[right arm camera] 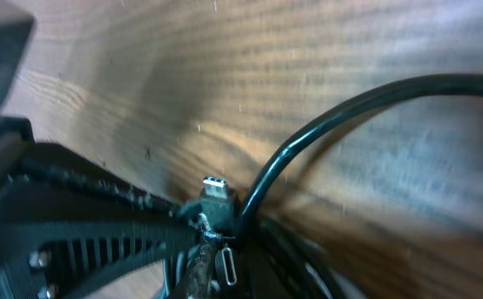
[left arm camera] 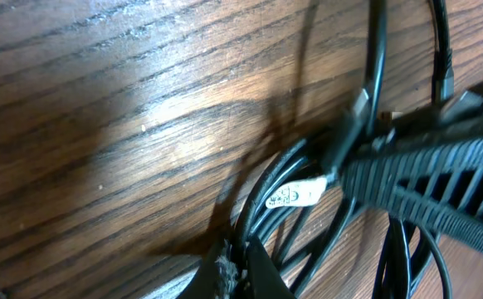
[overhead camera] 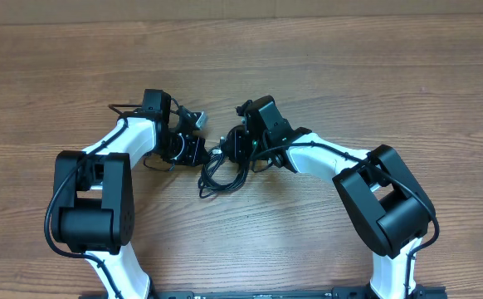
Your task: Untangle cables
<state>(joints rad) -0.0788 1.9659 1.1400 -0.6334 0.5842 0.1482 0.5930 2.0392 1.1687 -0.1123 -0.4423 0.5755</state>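
Closest to the lens, the right gripper [right arm camera: 202, 267] is clamped tight on one of the cables [right arm camera: 308, 124], which arcs up from its tips beside a silver plug [right arm camera: 215, 187]. The left gripper [left arm camera: 229, 267] is likewise closed, pinching looped strands near a white-tipped plug [left arm camera: 295, 196]. The tangle lies on the bench [overhead camera: 324, 66] between the two grippers, which nearly meet over it.

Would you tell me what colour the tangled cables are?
The cables are black; the left wrist view shows it best.
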